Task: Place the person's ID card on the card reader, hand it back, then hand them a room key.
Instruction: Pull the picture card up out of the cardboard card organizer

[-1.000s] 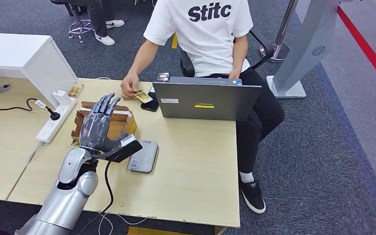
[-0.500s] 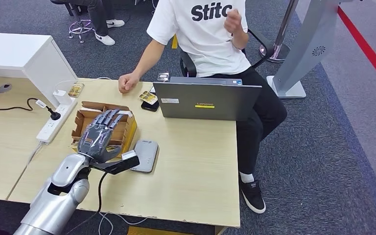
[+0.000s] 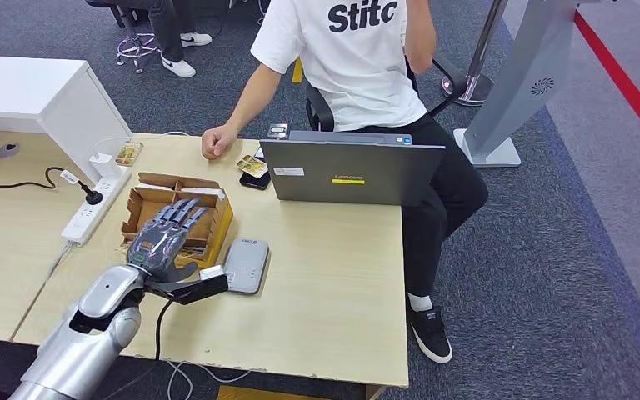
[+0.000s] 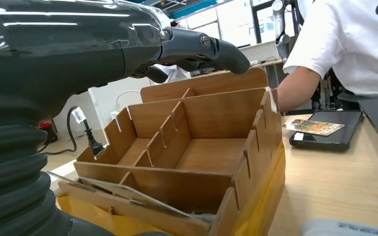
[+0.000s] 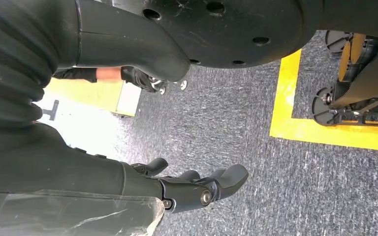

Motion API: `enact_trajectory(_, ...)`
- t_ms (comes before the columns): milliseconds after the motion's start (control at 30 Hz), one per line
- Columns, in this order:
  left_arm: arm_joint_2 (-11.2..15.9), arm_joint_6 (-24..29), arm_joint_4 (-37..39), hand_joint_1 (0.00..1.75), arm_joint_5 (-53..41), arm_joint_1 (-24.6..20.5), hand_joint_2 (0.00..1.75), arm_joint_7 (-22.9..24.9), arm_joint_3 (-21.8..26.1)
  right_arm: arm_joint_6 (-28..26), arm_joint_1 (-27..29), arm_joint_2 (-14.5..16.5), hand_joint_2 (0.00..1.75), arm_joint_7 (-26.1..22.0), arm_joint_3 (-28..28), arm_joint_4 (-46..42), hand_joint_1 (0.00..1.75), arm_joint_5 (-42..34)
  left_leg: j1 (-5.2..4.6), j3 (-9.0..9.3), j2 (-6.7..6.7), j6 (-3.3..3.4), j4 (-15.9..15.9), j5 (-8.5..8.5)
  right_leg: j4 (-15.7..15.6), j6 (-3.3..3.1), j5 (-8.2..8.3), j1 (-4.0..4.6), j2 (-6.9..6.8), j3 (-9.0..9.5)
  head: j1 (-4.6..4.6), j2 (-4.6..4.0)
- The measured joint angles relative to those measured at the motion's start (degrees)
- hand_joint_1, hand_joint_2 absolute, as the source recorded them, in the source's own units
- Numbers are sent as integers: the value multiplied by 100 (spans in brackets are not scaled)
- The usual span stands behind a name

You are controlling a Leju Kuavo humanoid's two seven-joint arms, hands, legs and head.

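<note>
The ID card (image 3: 252,165) lies on a dark phone (image 3: 255,177) near the far edge of the counter (image 3: 333,275), just beside the person's fist (image 3: 214,142) and the laptop (image 3: 352,171). The grey card reader (image 3: 245,264) sits nearer the front edge, touching or nearly touching the cardboard tray (image 3: 143,203) beside it. The left hand (image 3: 165,237) hovers over that tray with its fingers (image 4: 216,46) stretched out and apart, holding nothing. In the wrist view the tray's compartments look bare, though something thin and pale at its near wall could be a key card; I cannot tell. The right hand (image 5: 197,189) hangs over the floor, fingers open and stretched out, holding nothing.

With the card back by the person, the step in hand is probably fetching the room key. To do it well, the hand should come down straight into the right compartment, pinch the key by its edge without catching the dividers, then lift clear before reaching across.
</note>
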Motion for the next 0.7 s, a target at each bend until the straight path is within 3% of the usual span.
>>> enact_trajectory(700,147,116,27,0,-175,43,175,131,-38,10,0,0,175,-45,1,0,0,48,0,0,-1,0,0,0,0,0,0,0,-1,1,1,0)
